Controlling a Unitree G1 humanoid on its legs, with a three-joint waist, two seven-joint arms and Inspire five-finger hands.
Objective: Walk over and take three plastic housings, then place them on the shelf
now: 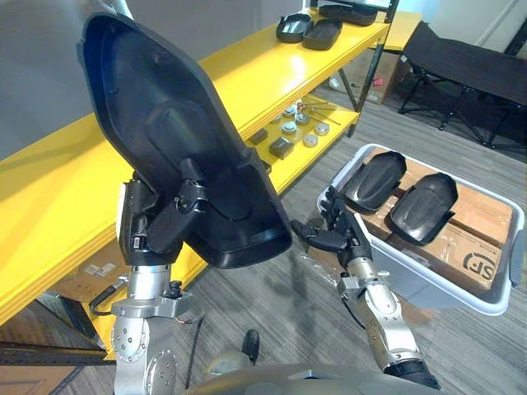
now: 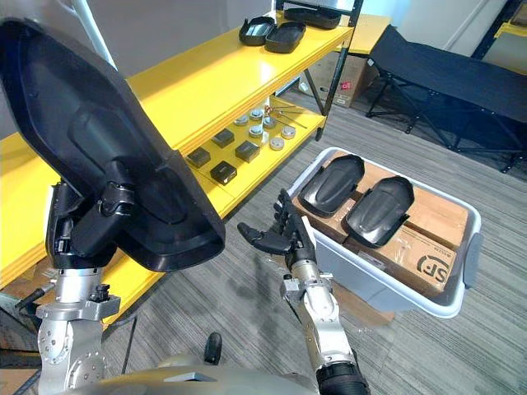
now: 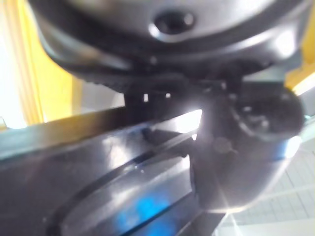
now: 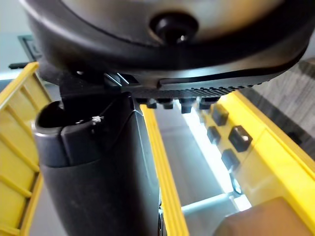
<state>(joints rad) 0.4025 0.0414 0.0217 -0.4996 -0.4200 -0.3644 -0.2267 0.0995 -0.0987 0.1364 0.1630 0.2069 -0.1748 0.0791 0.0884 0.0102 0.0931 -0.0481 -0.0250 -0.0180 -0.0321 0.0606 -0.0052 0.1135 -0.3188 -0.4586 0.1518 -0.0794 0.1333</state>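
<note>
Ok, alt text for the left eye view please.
The robot's left hand holds a big black plastic housing up beside a yellow shelf; its open right hand hangs near a grey bin with two more housings on cardboard.

The top board of the yellow shelf (image 2: 206, 74) has lots of bare room near the robot. Three black shells (image 2: 272, 33) sit at its far end. The big black shell (image 2: 90, 140) gripped in the left hand (image 2: 82, 230) blocks the near side. The lower board is crowded with small boxes (image 2: 224, 171) and round bits (image 2: 277, 143). The floor (image 2: 230, 284) between the shelf and the white bin (image 2: 370, 280) is open, and the right hand (image 2: 272, 234) hangs there, fingers spread.
</note>
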